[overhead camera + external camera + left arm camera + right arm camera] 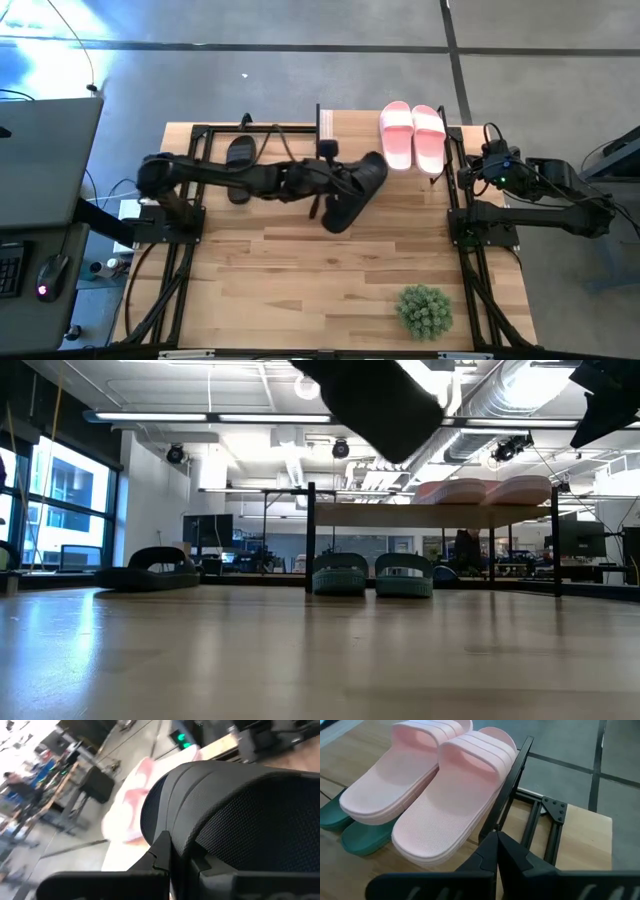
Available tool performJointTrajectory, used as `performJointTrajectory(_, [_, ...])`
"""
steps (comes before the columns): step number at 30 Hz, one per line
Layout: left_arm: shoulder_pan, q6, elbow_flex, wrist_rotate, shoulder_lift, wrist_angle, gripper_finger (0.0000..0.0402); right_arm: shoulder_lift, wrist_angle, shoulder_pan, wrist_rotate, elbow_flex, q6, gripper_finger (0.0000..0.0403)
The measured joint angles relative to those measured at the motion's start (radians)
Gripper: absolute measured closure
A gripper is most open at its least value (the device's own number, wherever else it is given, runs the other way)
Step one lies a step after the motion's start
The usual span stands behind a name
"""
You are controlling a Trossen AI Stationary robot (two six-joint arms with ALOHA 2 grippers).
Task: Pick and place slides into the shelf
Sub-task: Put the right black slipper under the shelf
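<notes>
High view shows the left end effector [345, 190] reaching across the middle of the worktop [300, 290], its fingers pinched shut on a black slide [352, 192] that hangs tilted above the wood, just in front of the shelf [322, 125]. The second black slide [239, 155] lies flat near the far left side of the worktop, beside the left arm. The pink slides [412, 135] sit side by side on the shelf's top board, toward its right end. In the low view the green slides [373, 575] stand as a pair on the worktop under the shelf's top board, with the pink pair [483, 490] above them and the held black slide [375, 400] dark at the upper edge, clear of the worktop. The left wrist view is about half filled by the black slide's strap [235, 820], and a pale pink shape beyond it is probably the pink pair, though it is too blurred to be sure. The right end effector [480, 170] waits at the right edge of the worktop, fingers pressed together and holding nothing; its wrist view looks onto the pink pair [427, 785] by the shelf's black frame, green heels [355, 832] showing below. A round spiky plant [424, 310] stands near the front right corner.
</notes>
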Motion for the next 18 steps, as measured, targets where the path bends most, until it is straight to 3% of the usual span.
performJointTrajectory(18, [0.043, 0.039, 0.421, 0.151, 0.352, -0.160, 0.0401, -0.002, 0.000, 0.000, 0.010, 0.000, -0.001, 0.0402])
